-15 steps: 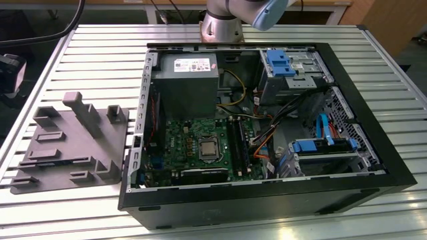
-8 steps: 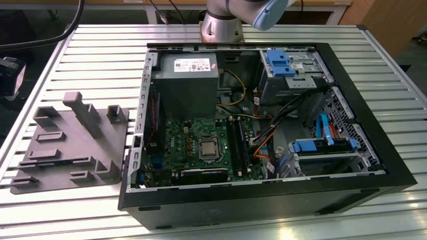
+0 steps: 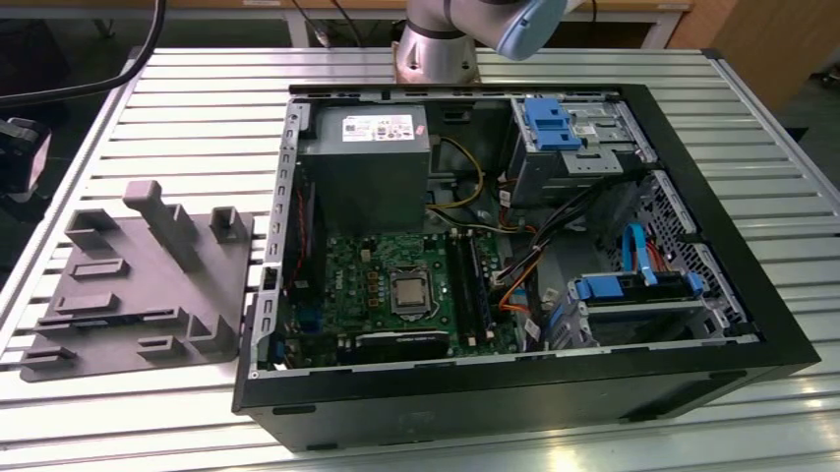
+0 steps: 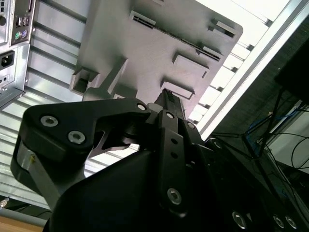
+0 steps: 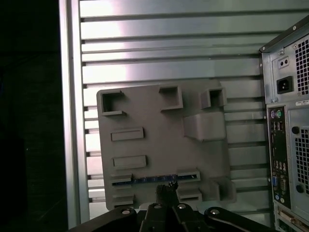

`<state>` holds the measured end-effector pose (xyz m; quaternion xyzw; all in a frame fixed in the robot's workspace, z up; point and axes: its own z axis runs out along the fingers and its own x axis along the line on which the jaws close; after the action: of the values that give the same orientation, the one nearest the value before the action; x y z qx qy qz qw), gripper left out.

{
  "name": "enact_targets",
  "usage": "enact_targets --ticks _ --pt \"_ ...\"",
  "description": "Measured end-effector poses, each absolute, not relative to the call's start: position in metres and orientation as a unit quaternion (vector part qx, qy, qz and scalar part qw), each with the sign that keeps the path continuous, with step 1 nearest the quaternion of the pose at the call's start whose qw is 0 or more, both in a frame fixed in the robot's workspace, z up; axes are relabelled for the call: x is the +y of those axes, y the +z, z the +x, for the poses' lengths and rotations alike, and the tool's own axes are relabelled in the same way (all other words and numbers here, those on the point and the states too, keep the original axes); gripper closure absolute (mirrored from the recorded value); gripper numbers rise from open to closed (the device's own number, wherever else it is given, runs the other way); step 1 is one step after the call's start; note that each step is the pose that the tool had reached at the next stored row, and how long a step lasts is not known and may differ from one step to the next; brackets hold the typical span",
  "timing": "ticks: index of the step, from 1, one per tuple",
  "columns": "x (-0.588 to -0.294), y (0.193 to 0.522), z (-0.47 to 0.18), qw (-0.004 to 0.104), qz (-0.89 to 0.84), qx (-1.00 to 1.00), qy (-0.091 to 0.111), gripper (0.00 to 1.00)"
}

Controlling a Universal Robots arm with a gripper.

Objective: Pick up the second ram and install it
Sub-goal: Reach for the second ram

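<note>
The second ram [image 5: 149, 180] lies edge-up in a long slot of the grey tray [image 5: 159, 125], showing as a thin dark strip with bluish marks. In the first wrist view my gripper [image 5: 166, 189] hangs well above the tray, its tips over the ram's slot, near the strip's middle. The fingers look pressed together with nothing between them, and in the second wrist view the gripper [image 4: 168, 96] narrows to a single dark point over the tray [image 4: 145, 53]. In the exterior view the tray [image 3: 132, 285] sits on the table, to the left of the open computer case [image 3: 525, 374].
The case lies on its side with the motherboard [image 3: 393, 285], its long black memory slots [image 3: 469, 285], the power supply [image 3: 368, 167] and cables exposed. Its rear panel [image 5: 287, 135] with ports rises beside the tray. The slatted metal table [image 5: 169, 58] ends at an edge beyond the tray.
</note>
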<state>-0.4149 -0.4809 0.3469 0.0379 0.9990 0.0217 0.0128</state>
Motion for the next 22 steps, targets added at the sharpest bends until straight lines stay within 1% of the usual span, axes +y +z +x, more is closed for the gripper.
enact_targets --ticks 22 --pt "-0.4820 0.3418 -0.4192 0.013 0.038 0.999 0.022 0.89"
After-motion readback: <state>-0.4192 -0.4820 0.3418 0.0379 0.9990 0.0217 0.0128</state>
